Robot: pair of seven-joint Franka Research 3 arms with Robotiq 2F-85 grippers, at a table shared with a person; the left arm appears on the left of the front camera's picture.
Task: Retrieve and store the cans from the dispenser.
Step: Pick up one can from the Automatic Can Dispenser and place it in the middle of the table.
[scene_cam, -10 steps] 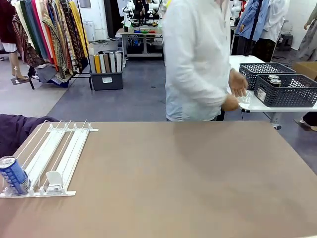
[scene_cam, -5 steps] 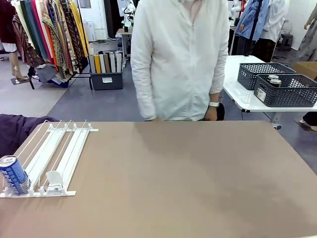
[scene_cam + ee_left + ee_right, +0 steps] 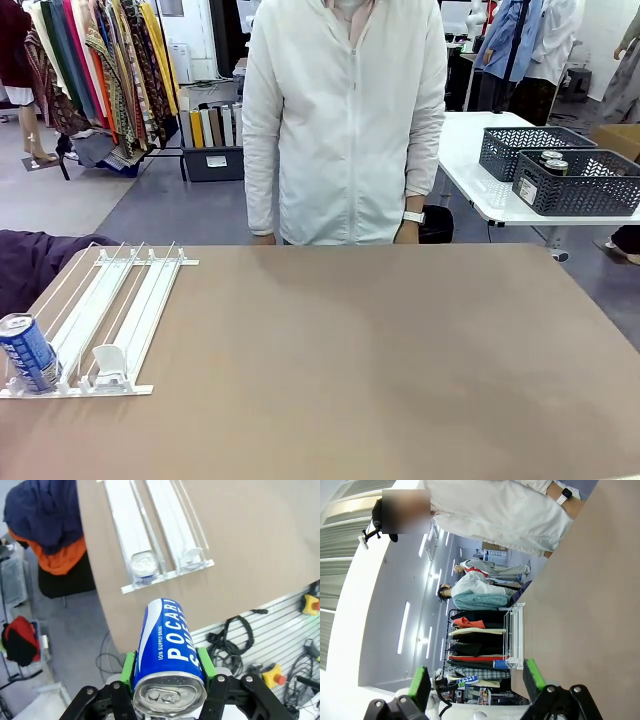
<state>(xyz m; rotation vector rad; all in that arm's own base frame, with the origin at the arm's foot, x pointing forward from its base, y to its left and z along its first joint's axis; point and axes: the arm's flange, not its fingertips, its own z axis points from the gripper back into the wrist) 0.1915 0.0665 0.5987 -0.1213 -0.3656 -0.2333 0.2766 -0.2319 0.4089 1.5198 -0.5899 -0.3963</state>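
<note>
My left gripper (image 3: 167,666) is shut on a blue can (image 3: 167,640) printed "Pocari Sweat", held high above the table's near left corner, silver top toward the camera. Below it lies the dispenser (image 3: 131,527), a flat white-and-clear rack with a second can (image 3: 143,564) at the front of one lane and a white pusher tab (image 3: 192,557) in the neighbouring lane. In the front view the dispenser (image 3: 110,310) lies at the table's left, that blue can (image 3: 27,352) at its near left end. My right gripper (image 3: 477,680) is open, nothing between its green pads (image 3: 420,684).
A person in a white jacket (image 3: 345,120) stands at the table's far edge, hands hanging by the edge. Behind to the right, a white side table carries two dark mesh baskets (image 3: 575,185), one with can tops (image 3: 552,160) showing. A dark cloth heap (image 3: 35,262) lies left of the dispenser.
The person has stepped from the side table at the right to the middle of the far edge and now faces the table. The dispenser and its can have not moved.
</note>
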